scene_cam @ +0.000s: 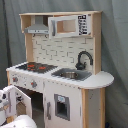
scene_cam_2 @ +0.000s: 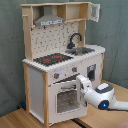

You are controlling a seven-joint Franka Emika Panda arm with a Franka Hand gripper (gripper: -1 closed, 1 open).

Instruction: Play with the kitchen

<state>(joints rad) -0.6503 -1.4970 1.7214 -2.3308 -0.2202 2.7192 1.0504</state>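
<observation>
Centrally placed: kitchen [scene_cam_2: 60, 60] fills the middle of both exterior views, standing on a light wooden floor [scene_cam_2: 20, 119].
Hob: black-red hob [scene_cam_2: 52, 59] lies left of the steel sink [scene_cam_2: 81, 50] in the second exterior view, black faucet [scene_cam_2: 75, 39] behind the sink.
Hood: grey hood [scene_cam_2: 50, 21] at upper centre, under the top shelf.
Oven door: windowed oven door [scene_cam_2: 65, 99] at lower centre; in the first exterior view it hangs ajar at lower left.
Gripper: gripper [scene_cam_2: 81, 82] touches the door's upper right edge; how far its fingers are apart cannot be told.
Backdrop: grey curtain [scene_cam_2: 116, 30] behind.
</observation>
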